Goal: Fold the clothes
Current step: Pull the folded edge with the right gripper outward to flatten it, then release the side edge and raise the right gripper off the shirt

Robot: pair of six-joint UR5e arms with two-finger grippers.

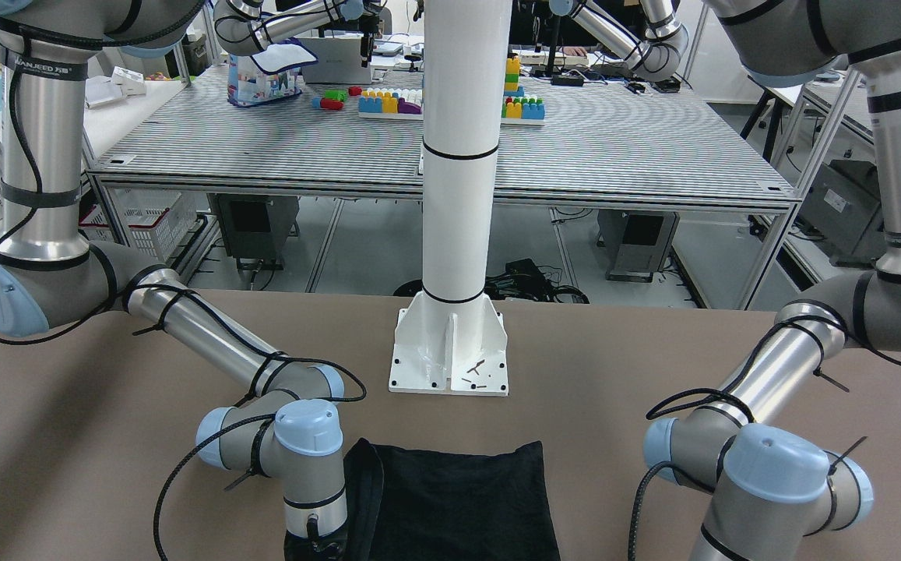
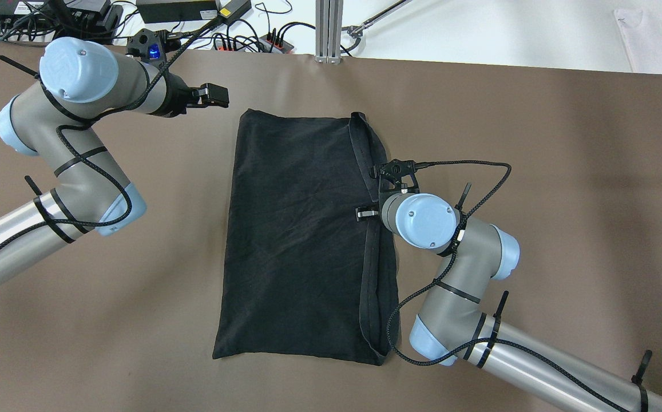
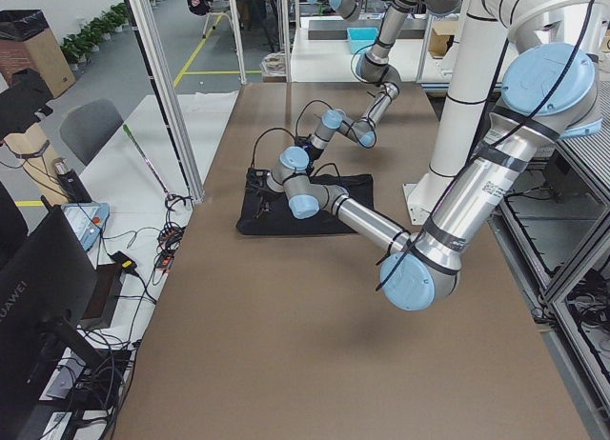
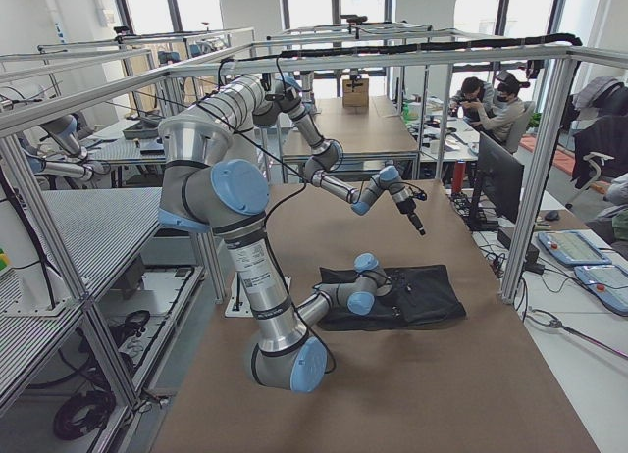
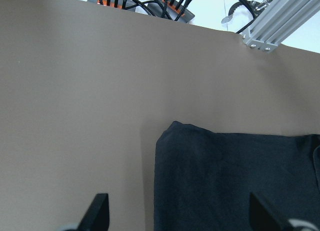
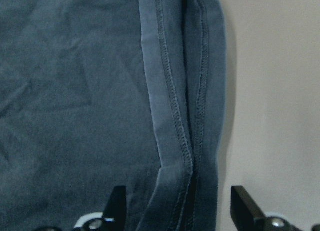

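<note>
1. At near edge of front-facing view: clothes (image 2: 296, 229), one black rectangular piece, lie flat on brown table (image 2: 536, 143), directly in front of the pole base. Long hemmed edge on robot's right side is doubled into a narrow band.
2. R gripper (image 6: 181, 206) points down over that hemmed band, approx. mid-length. Its fingers (image 6: 117, 201) are spread, hem stitching running between them, nothing clamped. Can't tell whether tips touch fabric.
3. L gripper (image 5: 177, 213) is off the cloth, held above table near the corner far from the robot on its left side. Fingers wide apart, nothing between them; wrist view shows bare table and that cloth corner below.
4. Behind cloth: white pole base (image 1: 450, 351) bolted to table, a few small dark bits lying on the plate; white pole (image 1: 458, 156) rises from it.
5. Farther back, separate striped table (image 1: 263, 148). White-and-blue patterned bag (image 1: 263, 78) stands on it, top flap hanging open; contents not visible.
6. Beside bag: coloured blocks (image 1: 388, 101) stacked on a white plate.
7. Under that table: white lattice crate (image 1: 142, 222) on floor; contents too unclear to tell.
</note>
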